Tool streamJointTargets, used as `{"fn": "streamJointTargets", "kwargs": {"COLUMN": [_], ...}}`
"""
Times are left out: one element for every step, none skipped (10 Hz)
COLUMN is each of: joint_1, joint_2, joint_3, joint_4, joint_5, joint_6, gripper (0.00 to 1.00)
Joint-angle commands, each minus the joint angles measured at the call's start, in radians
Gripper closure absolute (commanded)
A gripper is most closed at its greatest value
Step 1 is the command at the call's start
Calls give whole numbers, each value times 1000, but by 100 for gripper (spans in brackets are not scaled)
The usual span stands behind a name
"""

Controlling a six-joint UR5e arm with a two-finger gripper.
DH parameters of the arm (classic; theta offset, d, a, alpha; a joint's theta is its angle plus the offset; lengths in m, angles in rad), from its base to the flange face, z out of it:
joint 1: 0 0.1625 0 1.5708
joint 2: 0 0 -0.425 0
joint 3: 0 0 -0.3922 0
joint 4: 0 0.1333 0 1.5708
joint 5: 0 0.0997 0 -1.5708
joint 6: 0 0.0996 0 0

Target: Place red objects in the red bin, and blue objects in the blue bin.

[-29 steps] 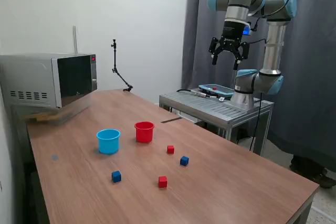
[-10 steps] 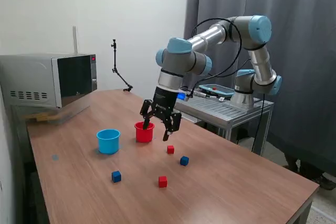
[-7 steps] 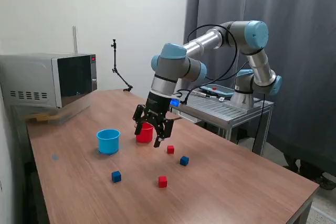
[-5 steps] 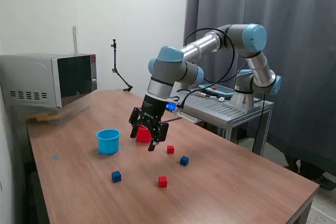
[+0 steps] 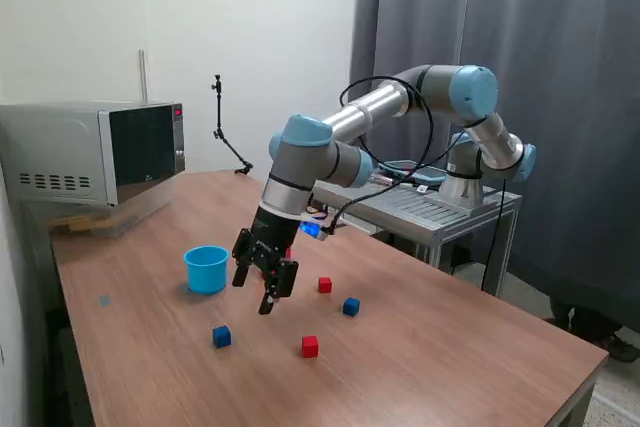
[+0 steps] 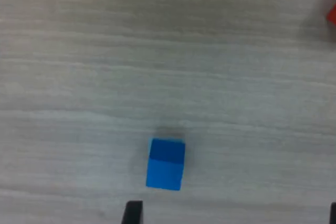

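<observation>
In the exterior view, two red cubes point(image 5: 325, 285) point(image 5: 310, 347) and two dark blue cubes point(image 5: 351, 306) point(image 5: 221, 336) lie on the wooden table point(image 5: 450, 347). The light blue cup point(image 5: 207, 269) stands to the exterior view's left of them. The red cup is hidden behind the arm's wrist. My gripper point(image 5: 252, 295) is open and empty. It hangs above the table between the blue cup and the cubes. In the wrist view a blue cube point(image 6: 166, 163) lies on the wood near one fingertip point(image 6: 133, 212), outside the jaws. A red sliver point(image 6: 332, 14) shows at the edge.
A microwave point(image 5: 95, 152) stands at the table's far corner on the exterior view's left. A thin black stand point(image 5: 222, 127) rises at the back edge. A metal side table point(image 5: 420, 207) holding a device stands behind the table, by the arm's base.
The arm has swung down from high at the back, passed in front of the red cup and moved lower toward the exterior view's left. The cubes and cups have not moved.
</observation>
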Motion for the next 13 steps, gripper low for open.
{"fn": "streamJointTargets", "kwargs": {"joint_1": [-4,-12,-18,-22,-27,-36,-39,-47,-53,-55,-55,-55,-55], "joint_2": [39,61,75,78,78,79,81,81,84,93,98,104,110], "joint_3": [-32,-37,-41,-43,-44,-49,-53,-61,-67,-70,-70,-69,-70], "joint_4": [-2,-7,-13,-18,-25,-27,-37,-42,-47,-48,-47,-47,-47], "joint_5": [0,-2,-2,-2,-2,-2,-2,-2,0,8,29,47,60], "joint_6": [34,44,52,69,77,75,77,75,72,65,54,39,22], "gripper": [0,0,0,0,0,0,0,0,0,0,0,0,0]}}
